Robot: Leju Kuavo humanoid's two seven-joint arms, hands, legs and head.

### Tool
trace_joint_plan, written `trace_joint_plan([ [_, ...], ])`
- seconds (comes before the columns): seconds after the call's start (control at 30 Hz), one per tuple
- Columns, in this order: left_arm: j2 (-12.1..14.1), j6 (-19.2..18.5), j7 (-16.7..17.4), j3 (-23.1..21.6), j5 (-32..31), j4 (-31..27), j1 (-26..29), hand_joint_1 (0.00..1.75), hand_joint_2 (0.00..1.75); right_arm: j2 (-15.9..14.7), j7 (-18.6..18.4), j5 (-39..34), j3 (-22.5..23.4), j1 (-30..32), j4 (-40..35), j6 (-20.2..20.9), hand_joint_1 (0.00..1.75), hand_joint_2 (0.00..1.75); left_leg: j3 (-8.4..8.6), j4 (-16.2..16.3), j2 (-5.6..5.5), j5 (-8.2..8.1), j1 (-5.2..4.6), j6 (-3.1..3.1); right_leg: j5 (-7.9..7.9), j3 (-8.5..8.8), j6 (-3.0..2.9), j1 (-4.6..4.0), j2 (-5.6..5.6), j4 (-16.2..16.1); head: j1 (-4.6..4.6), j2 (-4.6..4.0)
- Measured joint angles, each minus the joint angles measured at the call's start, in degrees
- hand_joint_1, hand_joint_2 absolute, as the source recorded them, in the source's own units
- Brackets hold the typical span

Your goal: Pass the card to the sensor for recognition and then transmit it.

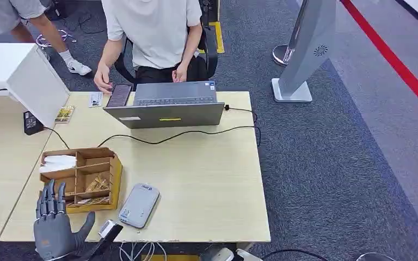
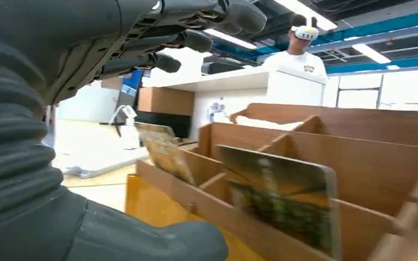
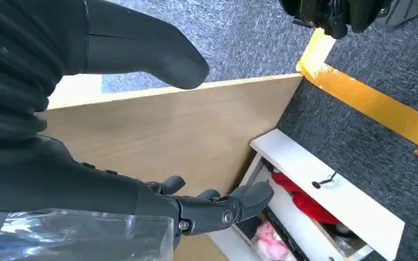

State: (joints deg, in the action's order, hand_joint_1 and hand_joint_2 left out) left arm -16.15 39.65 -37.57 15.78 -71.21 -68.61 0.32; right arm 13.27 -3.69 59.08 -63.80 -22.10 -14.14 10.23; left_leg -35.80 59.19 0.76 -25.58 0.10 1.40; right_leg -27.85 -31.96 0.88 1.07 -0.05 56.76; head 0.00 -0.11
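Wooden organizer (image 1: 81,179) and grey sensor (image 1: 139,205) crowd the near-left corner; the table (image 1: 207,174) to the right is free.

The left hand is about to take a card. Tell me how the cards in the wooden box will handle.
The card looks thin and flat, so probably stiff and light. Its glossy face may slip between fingers. It leans in a box slot, so likely lifts out edgewise. The left hand hovers beside the box, open.
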Motion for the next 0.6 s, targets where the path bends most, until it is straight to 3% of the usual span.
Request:
trace_joint_plan([
  [0.33,0.1,0.0,1.7,-4.9,0.6,2.5,-0.9,0.00,1.75,0.1,0.6,0.7,-0.7,-0.2,0.0,0.1,0.00,1.75,0.00,0.0,-0.01,0.00,0.00,0.00,0.00,0.00,0.00,0.00,0.00,0.0,0.00,0.00],
  [0.6,0.2,0.0,2.1,-6.3,0.9,3.1,-0.9,0.00,1.75,0.1,0.6,0.7,-1.0,-0.2,0.0,0.1,0.00,1.75,0.00,0.0,0.00,0.00,0.00,0.00,0.00,0.00,0.00,0.00,0.00,0.0,0.00,0.00],
])
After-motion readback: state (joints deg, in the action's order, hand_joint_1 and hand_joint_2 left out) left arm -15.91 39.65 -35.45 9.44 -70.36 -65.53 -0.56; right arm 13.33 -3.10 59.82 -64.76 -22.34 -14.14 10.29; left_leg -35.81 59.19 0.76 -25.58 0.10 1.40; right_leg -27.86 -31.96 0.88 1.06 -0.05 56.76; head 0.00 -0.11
